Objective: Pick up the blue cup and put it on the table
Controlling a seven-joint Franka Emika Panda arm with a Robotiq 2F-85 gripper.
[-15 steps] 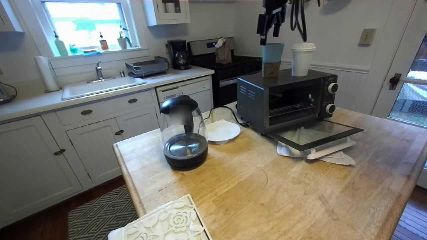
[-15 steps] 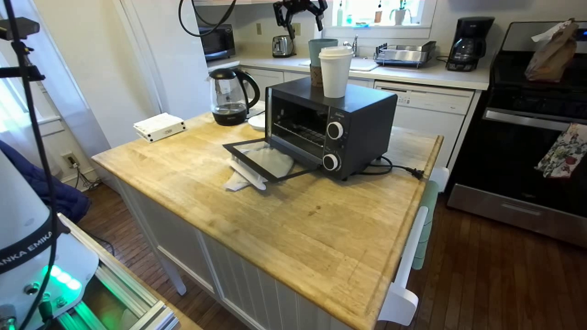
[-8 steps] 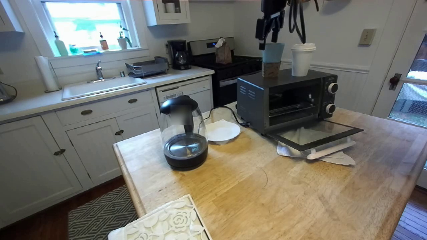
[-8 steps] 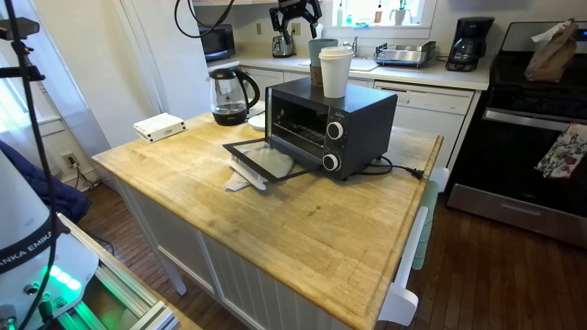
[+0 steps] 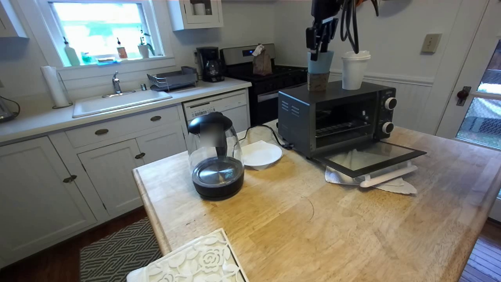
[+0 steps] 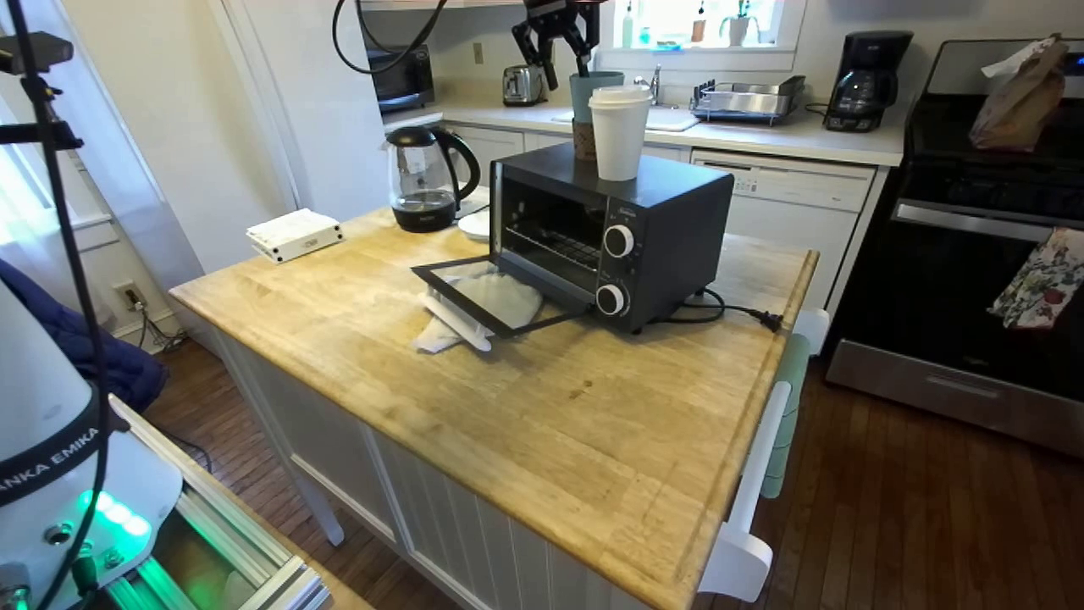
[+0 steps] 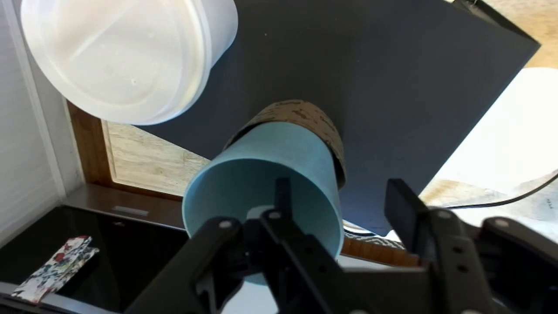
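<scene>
The blue cup [image 5: 321,62] stands upright in a brown cork-like sleeve on top of the toaster oven. In an exterior view the white cup hides part of it [image 6: 581,105]. My gripper [image 5: 319,54] is at the cup's rim and also shows in an exterior view [image 6: 568,79]. In the wrist view my gripper [image 7: 342,198] is open, its fingers apart. One fingertip lies over the mouth of the blue cup [image 7: 285,141], the other outside its wall. I cannot tell how deep the first finger reaches. The wood table [image 5: 282,223] is below the oven.
The white lidded cup [image 5: 354,72] stands close beside the blue cup on the black toaster oven [image 5: 295,121], whose door hangs open. A glass kettle [image 5: 217,172], a white plate [image 5: 262,154] and a white patterned box [image 5: 199,258] are on the table. Cables hang near the gripper.
My gripper has moved down to the blue cup's rim and, in the last half second, to the right in both exterior views. Its fingers look closer together. The cup has not moved.
</scene>
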